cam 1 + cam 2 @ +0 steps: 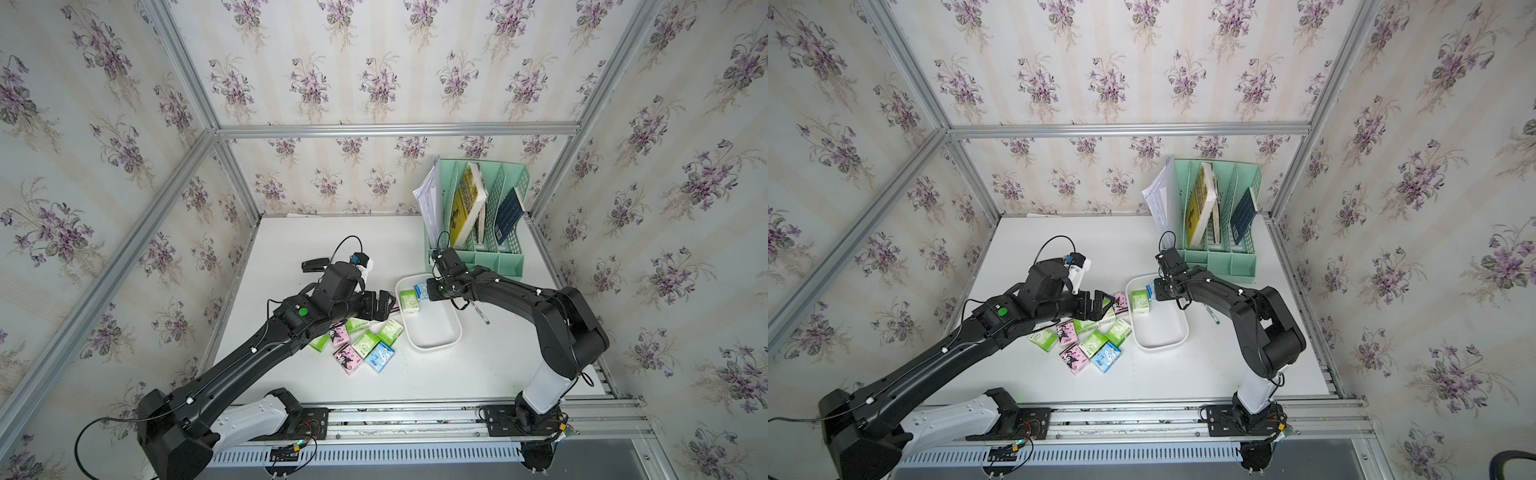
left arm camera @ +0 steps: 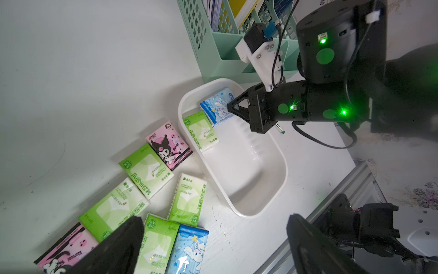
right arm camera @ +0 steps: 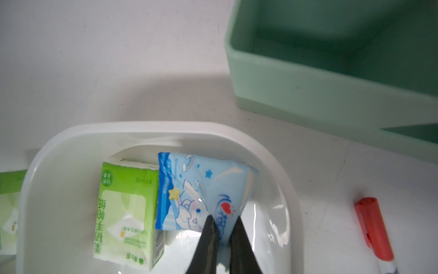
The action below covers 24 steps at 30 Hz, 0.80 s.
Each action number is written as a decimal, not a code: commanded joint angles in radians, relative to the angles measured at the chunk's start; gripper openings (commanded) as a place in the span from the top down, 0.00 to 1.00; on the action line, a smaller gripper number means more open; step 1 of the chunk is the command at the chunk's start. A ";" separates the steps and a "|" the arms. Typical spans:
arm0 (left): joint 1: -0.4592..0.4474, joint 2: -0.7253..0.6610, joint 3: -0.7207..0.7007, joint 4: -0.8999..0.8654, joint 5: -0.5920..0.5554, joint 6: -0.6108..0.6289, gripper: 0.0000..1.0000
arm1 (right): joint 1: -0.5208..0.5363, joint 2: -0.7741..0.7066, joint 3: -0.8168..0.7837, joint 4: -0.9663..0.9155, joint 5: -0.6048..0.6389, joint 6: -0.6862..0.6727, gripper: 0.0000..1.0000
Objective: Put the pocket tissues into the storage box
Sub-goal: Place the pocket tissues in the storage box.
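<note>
The storage box (image 1: 436, 347) (image 1: 1163, 348) is a shallow white tray right of centre. Inside its far end, my right gripper (image 3: 224, 218) (image 1: 430, 291) is shut on a blue pocket tissue pack (image 3: 201, 189) (image 2: 216, 106), which tilts against the end wall. A light green pack (image 3: 125, 206) (image 1: 409, 302) lies in the box beside it. My left gripper (image 2: 214, 219) (image 1: 1104, 303) hangs open and holds nothing, above loose packs left of the box. Among them are a pink one (image 2: 169, 146), green ones (image 2: 147, 169) (image 2: 188, 198) and a blue one (image 2: 187, 249) (image 1: 380, 356).
A mint green slotted desk organizer (image 1: 478, 216) (image 3: 331, 71) with books and papers stands just behind the box. A pen with a red cap (image 3: 373, 227) (image 1: 480, 313) lies on the table right of the box, under my right arm. The aluminium rail (image 1: 415, 415) runs along the table's front.
</note>
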 commanded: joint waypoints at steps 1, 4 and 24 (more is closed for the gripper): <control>-0.006 0.006 0.005 0.033 -0.015 0.018 0.01 | -0.001 0.017 0.006 0.026 -0.005 0.002 1.00; -0.007 0.000 -0.003 0.034 -0.023 0.019 0.01 | -0.001 0.033 0.008 0.041 -0.021 0.005 1.00; -0.007 -0.011 -0.015 0.030 -0.036 0.031 0.01 | -0.001 0.027 0.027 0.047 -0.027 -0.005 0.37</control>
